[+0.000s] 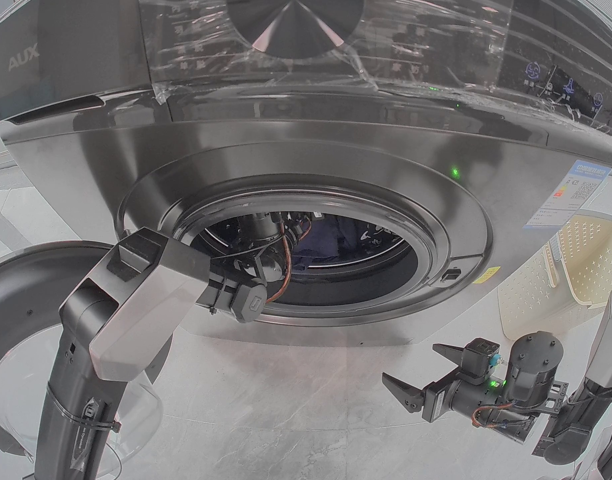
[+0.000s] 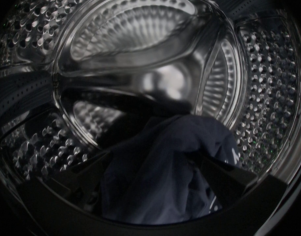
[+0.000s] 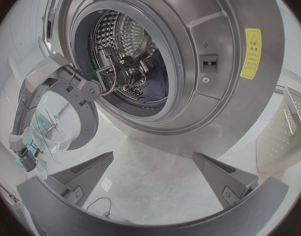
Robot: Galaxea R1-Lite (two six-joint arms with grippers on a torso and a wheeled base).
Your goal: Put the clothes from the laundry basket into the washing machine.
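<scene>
Clothes (image 2: pixel 163 167): dark navy, crumpled heap w/ white print, in washer drum (image 2: pixel 271 82)

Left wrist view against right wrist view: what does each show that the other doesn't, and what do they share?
Left wrist: the drum's rear hub and the jaws of the left gripper, open. Right wrist: the open door, laundry basket, yellow sticker and right gripper, jaws open. Shared: the navy garment and the perforated drum wall.
</scene>
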